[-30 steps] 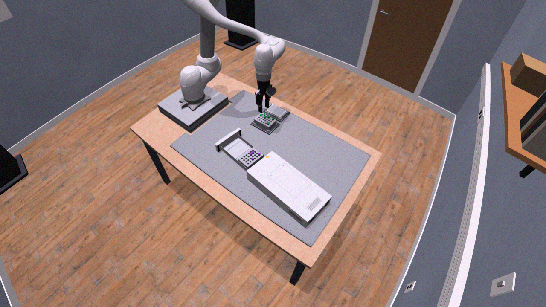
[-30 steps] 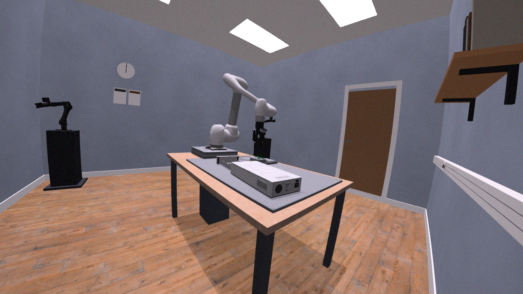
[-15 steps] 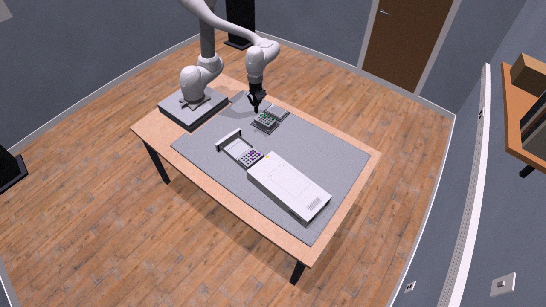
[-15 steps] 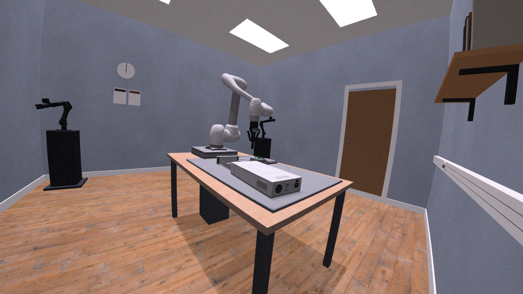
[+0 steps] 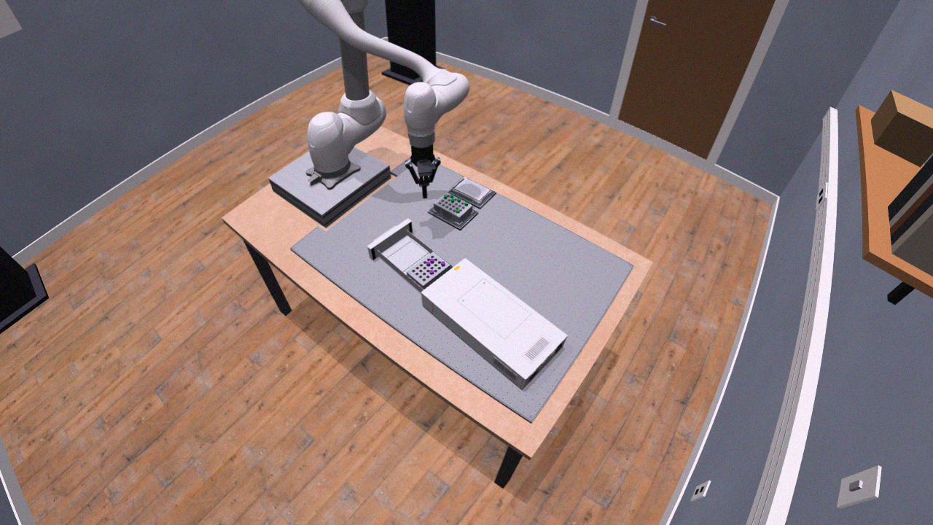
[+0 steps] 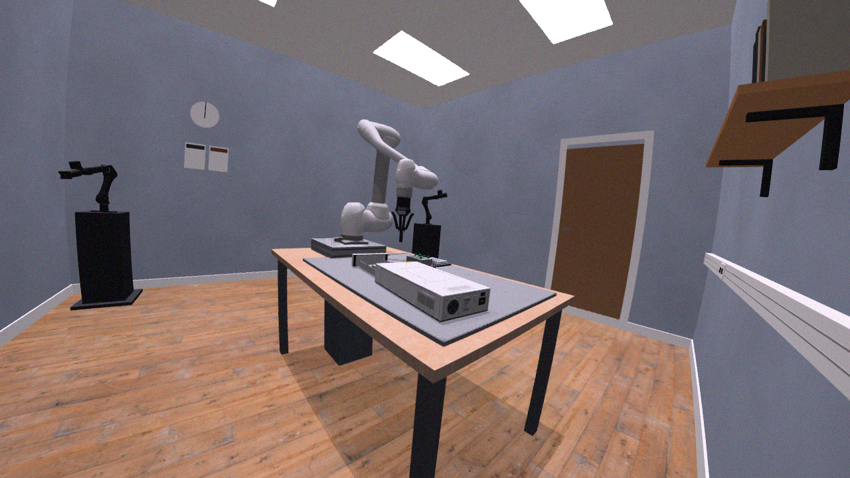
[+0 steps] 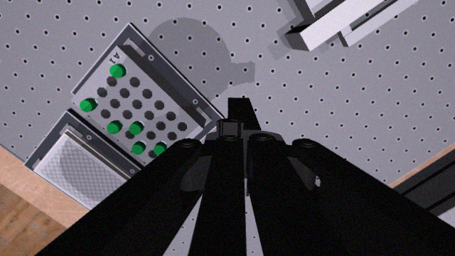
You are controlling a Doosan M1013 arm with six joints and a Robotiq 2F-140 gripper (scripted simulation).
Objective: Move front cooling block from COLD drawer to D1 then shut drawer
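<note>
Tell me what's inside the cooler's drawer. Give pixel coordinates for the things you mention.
The rear block (image 5: pixel 428 269) with purple-capped tubes sits behind a vacant front place; anything deeper inside is covered by the housing (image 5: pixel 493 313) (image 6: pixel 430 285).

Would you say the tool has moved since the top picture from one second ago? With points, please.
Yes. In the top view the tool (image 5: pixel 424 194) (image 6: pixel 400 239) (image 7: pixel 237 114) has shifted away from the slot with the white pad (image 5: pixel 472 190) (image 7: pixel 83 171), towards the robot's base (image 5: pixel 352 170).
</note>
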